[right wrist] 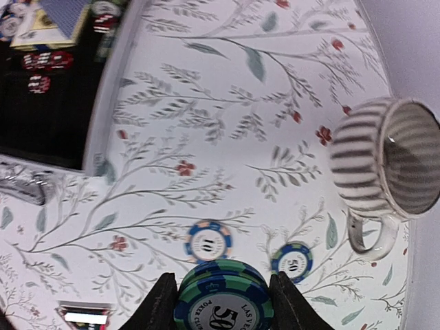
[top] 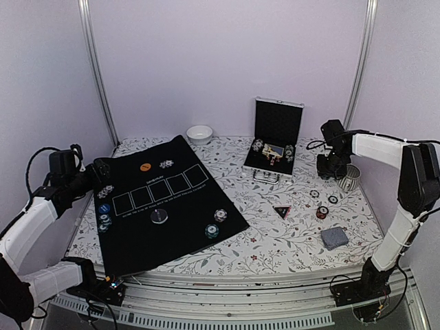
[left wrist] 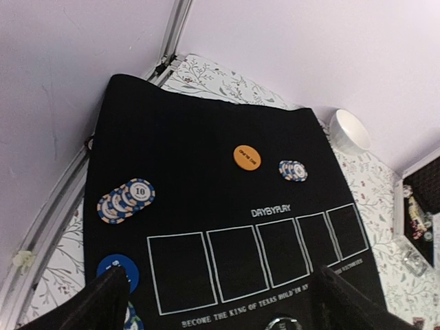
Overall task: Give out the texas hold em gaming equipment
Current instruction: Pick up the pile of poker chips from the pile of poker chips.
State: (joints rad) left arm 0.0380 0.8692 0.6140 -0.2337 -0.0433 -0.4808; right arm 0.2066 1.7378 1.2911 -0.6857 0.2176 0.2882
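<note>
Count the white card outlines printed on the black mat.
5 card outlines, side by side in one row across the middle of the mat; none looks hidden.

Robot lab or test booth. Plain pale walls (top: 227,62) w/ bare aluminium posts (top: 96,69) running up the corners. Two white & black arms, left arm (top: 27,220) & right arm (top: 405,185), bolted to a metal rail (top: 227,302) at the near edge of the table (top: 289,240), w/ loose cables (top: 34,165) hanging off them. Floral cloth on top, w/ props set out: black mat (top: 172,206), open case (top: 275,137), poker chips (right wrist: 208,242), white bowl (top: 199,133), striped mug (right wrist: 385,158).
</note>
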